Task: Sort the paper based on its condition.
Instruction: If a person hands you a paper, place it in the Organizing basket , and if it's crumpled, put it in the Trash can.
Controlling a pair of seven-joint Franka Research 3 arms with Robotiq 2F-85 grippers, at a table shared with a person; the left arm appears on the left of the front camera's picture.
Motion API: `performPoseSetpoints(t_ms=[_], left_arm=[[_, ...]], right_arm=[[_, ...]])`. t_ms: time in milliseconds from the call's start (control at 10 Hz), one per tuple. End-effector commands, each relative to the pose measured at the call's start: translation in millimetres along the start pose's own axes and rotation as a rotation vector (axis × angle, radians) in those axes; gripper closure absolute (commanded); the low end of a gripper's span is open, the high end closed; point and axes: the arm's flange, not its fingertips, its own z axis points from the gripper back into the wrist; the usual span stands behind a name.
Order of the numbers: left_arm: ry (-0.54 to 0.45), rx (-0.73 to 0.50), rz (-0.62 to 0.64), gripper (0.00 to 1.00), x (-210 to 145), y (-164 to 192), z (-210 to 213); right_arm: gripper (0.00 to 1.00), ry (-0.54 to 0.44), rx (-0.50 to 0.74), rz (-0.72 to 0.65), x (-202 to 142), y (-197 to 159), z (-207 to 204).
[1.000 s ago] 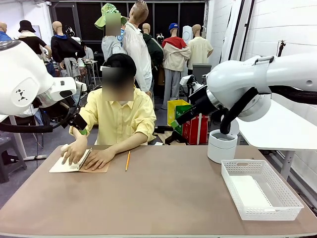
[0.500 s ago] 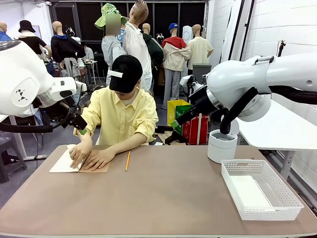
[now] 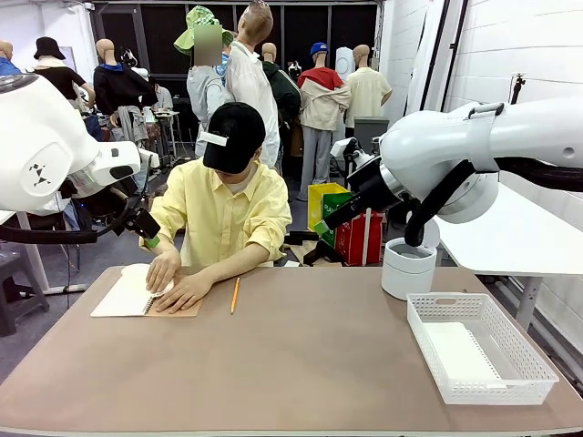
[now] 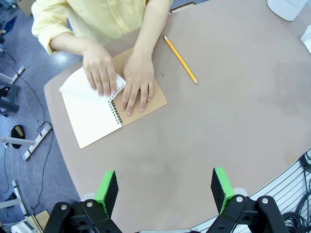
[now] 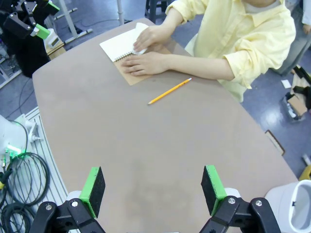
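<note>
1. Here, your left gripper (image 4: 165, 187) and right gripper (image 5: 151, 189) hover with fingers spread — holding nothing.
2. The thin white paper sheet (image 4: 80, 87) curls under the person's hand (image 4: 100, 69) on the spiral-bound brown-covered notebook (image 4: 109, 108) — far-left worktop (image 3: 301, 364).

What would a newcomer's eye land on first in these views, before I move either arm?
The person in the yellow shirt at the table's far side, both hands on an open spiral-bound notebook with a brown cover, one hand lifting a white page. Beside it lies a yellow pencil. At the robot's right stands a white plastic lattice basket, with a white round bin behind it.
</note>
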Motion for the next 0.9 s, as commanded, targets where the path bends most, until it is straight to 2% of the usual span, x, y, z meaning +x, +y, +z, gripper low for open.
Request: performPoseSetpoints(t_ms=[0,800], left_arm=[[0.000,0.004,-0.002,0.00,-0.2,1.4,0.4],[0.000,0.004,-0.002,0.00,-0.2,1.4,0.4]], right_arm=[[0.00,0.003,-0.003,-0.005,0.3,0.7,-0.1],[0.00,0.003,-0.003,-0.005,0.3,0.7,-0.1]])
